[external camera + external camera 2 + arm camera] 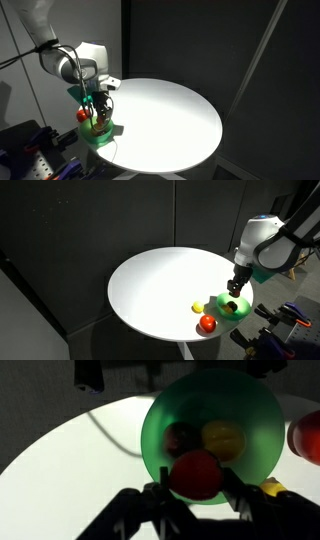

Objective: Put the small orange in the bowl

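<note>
In the wrist view my gripper [196, 488] is shut on the small orange [195, 472], an orange-red ball held between the two fingers just above the near rim of the green bowl [255, 420]. A yellow-green fruit [222, 437] and a dark round shape [180, 438] lie inside the bowl. In both exterior views the gripper [97, 101] [235, 286] hangs straight over the bowl [103, 133] [243, 310] at the table's edge. The orange itself is too small to make out in them.
The bowl stands on a white round table [165, 120] [160, 285]. A bright red fruit [207, 324] [82, 115] [306, 438] lies beside the bowl. A small yellow thing [198, 307] [272, 486] lies on the table close by. Dark curtains stand behind the table.
</note>
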`<action>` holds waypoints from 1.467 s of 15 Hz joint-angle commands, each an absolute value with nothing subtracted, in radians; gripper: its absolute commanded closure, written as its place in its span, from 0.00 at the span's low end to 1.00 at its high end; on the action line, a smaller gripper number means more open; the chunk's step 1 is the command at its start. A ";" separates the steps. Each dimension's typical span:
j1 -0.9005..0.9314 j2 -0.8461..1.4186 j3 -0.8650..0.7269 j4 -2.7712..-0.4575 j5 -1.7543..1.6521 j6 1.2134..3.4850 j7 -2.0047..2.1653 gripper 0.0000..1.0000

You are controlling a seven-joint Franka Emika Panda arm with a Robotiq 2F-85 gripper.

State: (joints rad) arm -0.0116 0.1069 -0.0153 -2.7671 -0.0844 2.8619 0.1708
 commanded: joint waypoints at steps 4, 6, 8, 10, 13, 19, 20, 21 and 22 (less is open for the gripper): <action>0.011 0.157 -0.058 -2.766 -0.106 2.908 0.191 0.67; 0.018 0.163 -0.069 -2.765 -0.106 2.909 0.192 0.19; 0.024 0.165 -0.077 -2.766 -0.105 2.909 0.191 0.05; 0.028 0.160 -0.082 -2.769 -0.105 2.900 0.190 0.00; 0.026 0.135 -0.084 -2.778 -0.100 2.877 0.179 0.00; 0.016 0.073 -0.090 -2.788 -0.106 2.789 0.170 0.00; 0.010 0.056 -0.085 -2.791 -0.101 2.769 0.161 0.00; 0.006 0.041 -0.080 -2.793 -0.096 2.751 0.153 0.00; 0.002 0.022 -0.076 -2.796 -0.090 2.731 0.141 0.00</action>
State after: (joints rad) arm 0.0137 0.1072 -0.0791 -2.7676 -0.0848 2.7931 0.1682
